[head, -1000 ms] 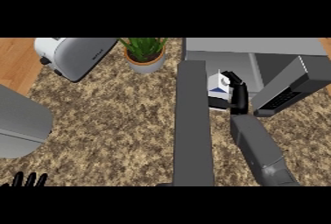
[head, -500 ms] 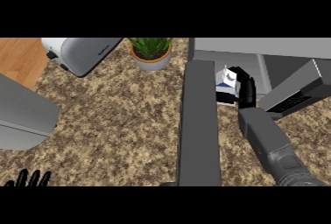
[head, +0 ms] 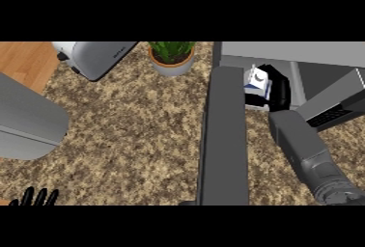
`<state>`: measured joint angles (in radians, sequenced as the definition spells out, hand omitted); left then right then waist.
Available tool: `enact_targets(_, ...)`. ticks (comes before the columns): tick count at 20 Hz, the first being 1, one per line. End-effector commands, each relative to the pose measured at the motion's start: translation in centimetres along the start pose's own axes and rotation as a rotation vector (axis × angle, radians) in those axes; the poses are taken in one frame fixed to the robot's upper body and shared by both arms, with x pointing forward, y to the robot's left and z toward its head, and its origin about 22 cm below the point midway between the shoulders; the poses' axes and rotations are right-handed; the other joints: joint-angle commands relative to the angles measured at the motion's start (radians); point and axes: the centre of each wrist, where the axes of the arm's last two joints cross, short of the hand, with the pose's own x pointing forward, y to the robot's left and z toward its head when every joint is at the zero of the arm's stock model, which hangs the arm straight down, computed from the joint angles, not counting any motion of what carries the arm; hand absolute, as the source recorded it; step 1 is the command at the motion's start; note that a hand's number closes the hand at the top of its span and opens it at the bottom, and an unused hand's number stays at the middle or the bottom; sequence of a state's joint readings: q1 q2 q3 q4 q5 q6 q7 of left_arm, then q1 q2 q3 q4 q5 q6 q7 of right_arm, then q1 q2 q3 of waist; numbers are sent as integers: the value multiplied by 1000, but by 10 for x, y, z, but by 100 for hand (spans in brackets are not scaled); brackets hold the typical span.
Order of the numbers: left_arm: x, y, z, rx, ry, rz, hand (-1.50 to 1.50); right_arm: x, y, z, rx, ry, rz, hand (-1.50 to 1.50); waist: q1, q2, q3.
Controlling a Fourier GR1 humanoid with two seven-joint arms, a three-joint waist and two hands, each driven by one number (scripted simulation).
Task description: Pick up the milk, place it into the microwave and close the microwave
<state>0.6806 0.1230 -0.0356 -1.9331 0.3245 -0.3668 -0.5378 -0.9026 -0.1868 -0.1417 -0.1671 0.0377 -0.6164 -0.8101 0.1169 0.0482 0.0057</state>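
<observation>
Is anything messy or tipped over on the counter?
No, nothing stands out. The plant stands upright in its pot, the toaster sits flat, and the right hand holds the milk upright at the microwave. No spills show.

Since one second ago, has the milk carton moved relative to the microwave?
Yes. The milk carton, held in the right hand, sits a little deeper in the microwave, farther from the open door.

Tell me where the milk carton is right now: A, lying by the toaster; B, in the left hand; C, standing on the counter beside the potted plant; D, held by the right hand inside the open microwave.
D: the right hand is curled round the milk carton within the microwave, whose door stands open.
</observation>
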Motion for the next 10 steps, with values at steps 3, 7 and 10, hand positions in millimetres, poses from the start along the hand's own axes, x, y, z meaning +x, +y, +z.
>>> enact_targets(3, 2, 0, -3, -5, -25, 7, -150, 12, -7, -20, -95, -45, -64, 150, 12, 6, 2)
enact_targets(7, -1, 3, -8, -5, -6, -7, -150, 15, -7, -24, -142, -101, 45, 150, 18, 13, 1)
enact_targets(10, -3, 2, -7, -28, 14, 2, -150, 15, -16, -32, -216, -94, 134, 150, 28, 19, 0)
